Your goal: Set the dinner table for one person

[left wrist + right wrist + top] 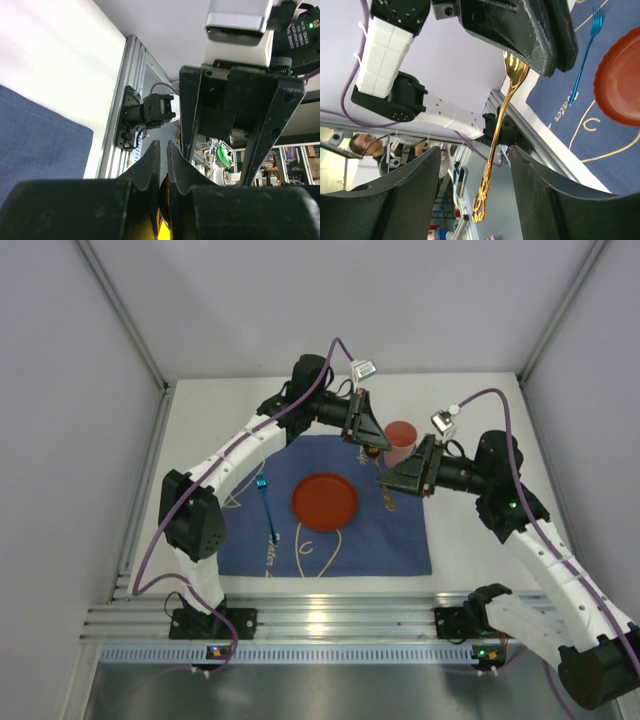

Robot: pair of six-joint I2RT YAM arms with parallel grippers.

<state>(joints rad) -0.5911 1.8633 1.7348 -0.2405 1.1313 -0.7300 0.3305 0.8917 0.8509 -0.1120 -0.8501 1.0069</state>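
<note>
White dinner table [200, 420], blue cloth [380, 540] — left jaws pinch gold spoon [514, 75], right jaws spread.

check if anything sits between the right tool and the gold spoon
Nothing visible does. The gold spoon hangs from the shut left tool, and its handle lies inside the open right tool.

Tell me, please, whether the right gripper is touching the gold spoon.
Apart. The right wrist view shows the gold spoon hanging from the left gripper between the open fingers of the right gripper, with clear gaps on both sides.
</note>
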